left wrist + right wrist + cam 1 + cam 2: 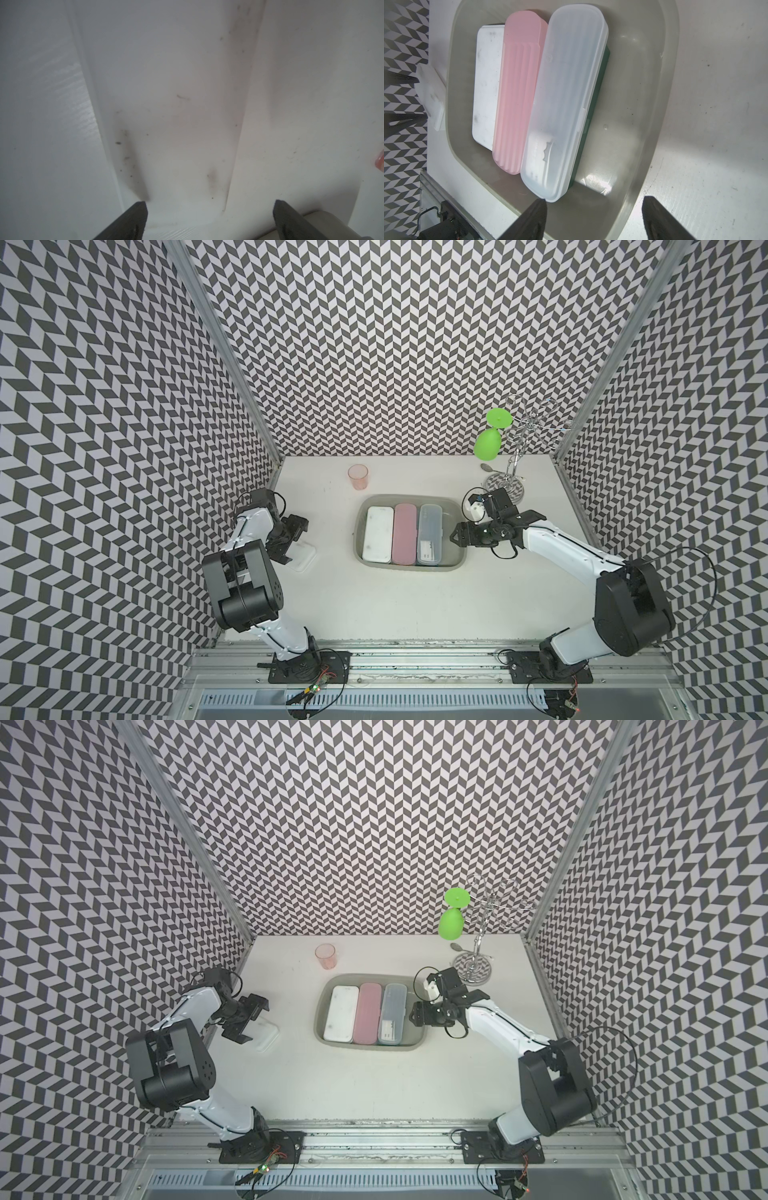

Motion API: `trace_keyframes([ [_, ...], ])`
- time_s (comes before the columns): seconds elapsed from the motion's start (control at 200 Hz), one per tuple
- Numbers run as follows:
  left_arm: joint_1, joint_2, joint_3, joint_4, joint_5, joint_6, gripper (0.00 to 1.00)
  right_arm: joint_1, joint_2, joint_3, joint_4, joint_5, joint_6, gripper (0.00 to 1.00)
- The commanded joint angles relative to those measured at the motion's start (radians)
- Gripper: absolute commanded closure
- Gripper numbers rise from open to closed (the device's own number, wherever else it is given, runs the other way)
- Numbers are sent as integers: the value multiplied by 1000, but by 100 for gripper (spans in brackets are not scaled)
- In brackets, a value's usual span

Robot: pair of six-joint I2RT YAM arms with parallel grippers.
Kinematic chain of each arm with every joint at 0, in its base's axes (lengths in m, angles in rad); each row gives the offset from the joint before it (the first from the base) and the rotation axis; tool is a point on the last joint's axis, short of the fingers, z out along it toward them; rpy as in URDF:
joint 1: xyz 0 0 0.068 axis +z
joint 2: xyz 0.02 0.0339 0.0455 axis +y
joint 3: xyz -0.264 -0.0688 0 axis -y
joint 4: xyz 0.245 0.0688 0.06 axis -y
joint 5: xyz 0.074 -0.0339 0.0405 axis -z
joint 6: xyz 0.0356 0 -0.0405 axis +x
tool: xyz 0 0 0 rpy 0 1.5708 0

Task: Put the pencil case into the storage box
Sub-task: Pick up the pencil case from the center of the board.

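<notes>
Hanging over loose case [305,559] on bench [415,614], left of box [358,531]: left gripper [296,542], fingers wide apart, astride it. Inside box: three cases [405,537] abreast, white, pink, clear. Over box's right rim: right gripper [454,536], fingers apart, empty.

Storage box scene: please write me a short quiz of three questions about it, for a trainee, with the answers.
1. Multiple choice: which lies in the middle of the storage box? A the white pencil case, B the pink pencil case, C the clear pencil case.
2. True or false: every pencil case in view already lies in the box.
3. How many pencil cases lie inside the box?
Key: 1 B. 2 False: another white pencil case lies on the table, outside the box. 3 Three.
</notes>
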State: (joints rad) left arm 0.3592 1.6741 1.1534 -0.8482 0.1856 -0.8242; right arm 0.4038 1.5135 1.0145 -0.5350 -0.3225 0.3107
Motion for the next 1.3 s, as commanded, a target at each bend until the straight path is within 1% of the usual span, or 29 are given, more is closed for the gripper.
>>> trace_keyframes([
  [0.0, 19, 28, -6, 18, -3, 12, 0, 9, 17, 30, 12, 0, -19, 23],
  [0.22, 50, 50, 17, -31, -36, 55, 0, 9, 33, 41, 16, -2, -11, 23],
  [0.345, 66, 82, 49, -61, -14, 89, 0, 9, 42, 42, 24, -7, -3, 23],
  [0.516, 70, 90, 159, -118, -35, 136, 0, 9, 44, 39, 35, -9, 11, 23],
  [0.576, 71, 113, 216, -156, -68, 165, 0, 9, 44, 37, 39, -10, 14, 23],
  [0.636, 72, 124, 234, -154, -85, 193, 0, 9, 46, 32, 45, -15, 21, 23],
  [0.696, 70, 143, 243, -147, -73, 231, 0, 8, 48, 31, 47, -23, 24, 23],
  [0.756, 65, 173, 256, -161, -74, 271, 0, 9, 52, 36, 43, -26, 24, 23],
  [0.881, 46, 191, 263, -177, -134, 329, 0, 9, 60, 55, 25, -20, 11, 23],
  [1.011, 15, 191, 277, -199, -234, 359, 0, 9, 79, 77, 13, -19, 4, 23],
  [1.097, -15, 200, 281, -194, -274, 374, 0, 8, 91, 89, 11, -28, 4, 23],
  [1.172, -37, 201, 271, -167, -289, 372, 0, 8, 100, 102, 3, -33, 2, 23],
  [1.297, -69, 213, 252, -129, -274, 359, 0, 8, 113, 125, -19, -29, -10, 23],
])
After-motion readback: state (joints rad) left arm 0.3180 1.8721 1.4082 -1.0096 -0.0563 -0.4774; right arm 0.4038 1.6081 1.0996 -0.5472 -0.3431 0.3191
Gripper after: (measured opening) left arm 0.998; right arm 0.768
